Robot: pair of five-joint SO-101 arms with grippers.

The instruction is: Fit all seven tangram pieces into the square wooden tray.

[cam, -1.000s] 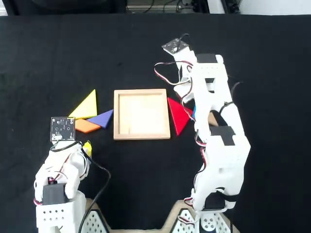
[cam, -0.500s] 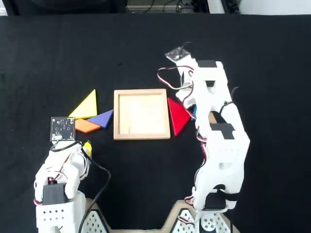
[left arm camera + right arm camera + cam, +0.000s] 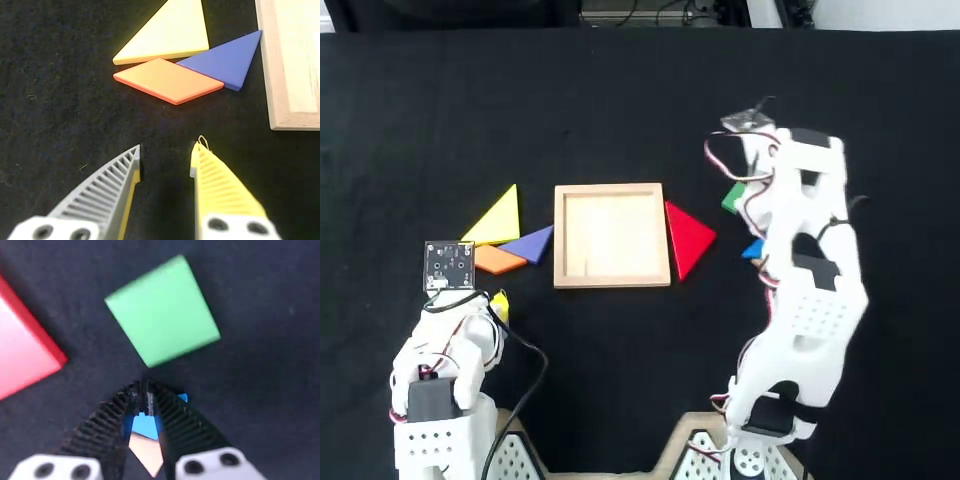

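Broadly, the black table (image 3: 620,100) is taking up nearly the whole high view. The right arm (image 3: 810,300) is standing tall in the right half of that frame, and the left arm (image 3: 445,370) is sitting folded low in the lower left corner. The square wooden tray (image 3: 560,240) is lying at the centre with nothing inside it.

The red triangle (image 3: 686,238) is lying just right of the tray, its long side against the tray's right wall. Left of the tray, the yellow triangle (image 3: 500,220) is lying above the indigo triangle (image 3: 533,243), whose tip is reaching the tray's left wall. The orange parallelogram (image 3: 498,260) is touching both from below. Right of the red triangle, the green square (image 3: 732,197) is lying beside the right arm, with the small blue piece (image 3: 752,250) just below it, partly under the arm.

The left gripper (image 3: 168,147) is hovering over bare table near the orange parallelogram, its fingers spread apart and holding nothing. The right gripper (image 3: 145,387) is hanging just short of the green square, its tips pressing together. The small blue piece is showing in the gap behind them; whether it is being clamped cannot be told.
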